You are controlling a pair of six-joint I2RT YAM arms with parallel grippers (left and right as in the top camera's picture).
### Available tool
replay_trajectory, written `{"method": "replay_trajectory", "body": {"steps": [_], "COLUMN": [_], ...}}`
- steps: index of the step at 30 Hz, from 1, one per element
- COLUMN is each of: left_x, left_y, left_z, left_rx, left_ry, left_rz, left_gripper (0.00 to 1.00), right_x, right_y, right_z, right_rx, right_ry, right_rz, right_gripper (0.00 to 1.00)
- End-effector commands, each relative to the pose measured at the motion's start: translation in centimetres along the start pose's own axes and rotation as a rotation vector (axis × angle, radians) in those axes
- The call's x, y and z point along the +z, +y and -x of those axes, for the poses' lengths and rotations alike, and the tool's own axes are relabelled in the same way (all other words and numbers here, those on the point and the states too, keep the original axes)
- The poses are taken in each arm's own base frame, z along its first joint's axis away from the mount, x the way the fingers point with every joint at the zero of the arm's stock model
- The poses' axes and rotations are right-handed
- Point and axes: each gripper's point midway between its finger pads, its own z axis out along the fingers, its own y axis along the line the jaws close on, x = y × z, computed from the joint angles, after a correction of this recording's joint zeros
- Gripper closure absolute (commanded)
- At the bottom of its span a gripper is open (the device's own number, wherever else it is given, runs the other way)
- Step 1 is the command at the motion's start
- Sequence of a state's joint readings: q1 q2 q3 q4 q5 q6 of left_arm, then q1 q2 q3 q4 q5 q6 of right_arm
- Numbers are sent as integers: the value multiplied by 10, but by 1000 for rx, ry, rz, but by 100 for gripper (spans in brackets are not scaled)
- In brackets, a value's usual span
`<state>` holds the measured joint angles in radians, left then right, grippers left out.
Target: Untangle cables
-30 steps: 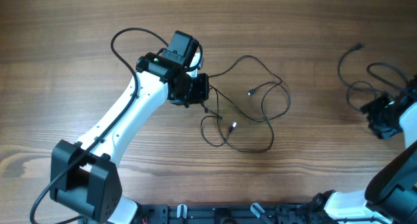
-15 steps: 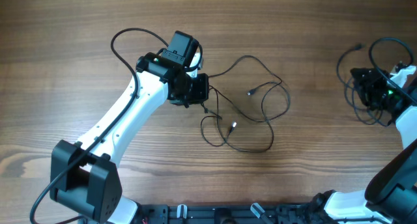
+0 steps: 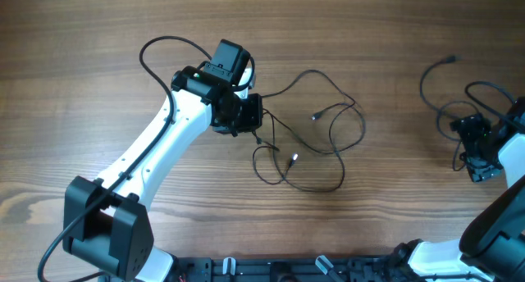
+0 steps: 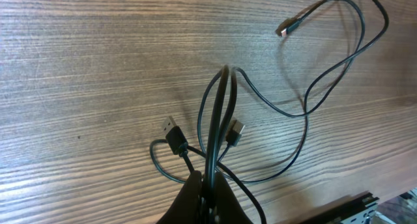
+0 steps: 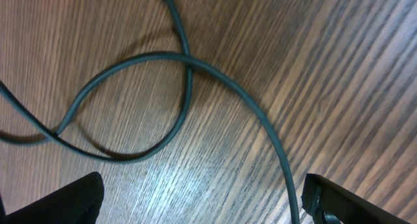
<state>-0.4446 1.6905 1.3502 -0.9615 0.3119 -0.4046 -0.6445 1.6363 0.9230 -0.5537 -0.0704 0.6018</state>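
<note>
Thin black cables (image 3: 331, 138) lie in loose overlapping loops mid-table, with small silver-tipped plugs (image 3: 316, 115). My left gripper (image 3: 256, 126) is shut on a doubled strand of these cables at their left end. In the left wrist view the gripper (image 4: 210, 188) pinches the folded strand (image 4: 221, 107), with two plugs (image 4: 172, 131) beside it on the wood. Another thin cable (image 3: 423, 89) lies in loops at the far right. My right gripper (image 3: 466, 134) is over it, open. In the right wrist view the gripper (image 5: 202, 201) is wide apart above a loop (image 5: 186, 87), holding nothing.
The wooden table top (image 3: 394, 36) carries everything. A thicker black arm cable (image 3: 152, 48) arcs behind the left arm. The arm bases and a black rail (image 3: 287, 270) run along the front edge. The right cable lies close to the table's right edge.
My right gripper swung toward the back over the right cable, then came back toward the front. The right cable's loops shifted. The left arm and middle cables have not moved.
</note>
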Motion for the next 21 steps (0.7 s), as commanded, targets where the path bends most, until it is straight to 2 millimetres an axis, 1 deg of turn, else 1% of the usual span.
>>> {"method": "replay_trajectory", "body": {"steps": [1, 2, 3, 4, 5, 6, 7, 9, 10, 11, 12, 14, 16, 19, 20, 21], "left_x": [3, 3, 3, 3, 3, 3, 3, 3, 3, 3, 3, 3, 3, 3, 3, 3], "left_y": [1, 1, 1, 1, 1, 1, 1, 1, 1, 1, 1, 0, -1, -1, -1, -1], "left_z": [-2, -2, -2, -2, -2, -2, -2, -2, -2, -2, -2, -1, 1, 2, 2, 2], "left_rx": [6, 5, 6, 6, 6, 6, 6, 6, 6, 6, 6, 7, 10, 11, 11, 11], "left_ry": [12, 11, 11, 11, 11, 11, 11, 11, 11, 11, 11, 7, 0, -4, -4, -4], "left_rz": [12, 12, 11, 11, 12, 12, 12, 11, 12, 12, 12, 10, 6, 3, 3, 3], "left_gripper": [96, 96, 96, 96, 96, 96, 96, 96, 96, 96, 96, 96, 96, 96, 96, 96], "right_x": [-21, -30, -41, -49, -65, -78, -93, -131, -147, -157, -167, -176, -175, -171, -170, -171], "right_y": [15, 25, 42, 52, 68, 80, 93, 127, 136, 141, 142, 143, 139, 139, 138, 141], "right_z": [29, 36, 41, 43, 46, 48, 48, 39, 36, 36, 37, 34, 27, 1, -10, -16], "right_rx": [7, -42, -118, -170, -225, -242, -280, -427, -469, -481, -458, -453, -455, -549, -542, -550], "right_ry": [-98, -119, -139, -150, -168, -185, -204, -240, -259, -279, -294, -302, -276, -187, -137, -115], "right_rz": [25, 65, 139, 183, 260, 322, 397, 603, 673, 705, 720, 734, 722, 751, 765, 785], "right_gripper": [0, 0, 0, 0, 0, 0, 0, 0, 0, 0, 0, 0, 0, 0, 0, 0]}}
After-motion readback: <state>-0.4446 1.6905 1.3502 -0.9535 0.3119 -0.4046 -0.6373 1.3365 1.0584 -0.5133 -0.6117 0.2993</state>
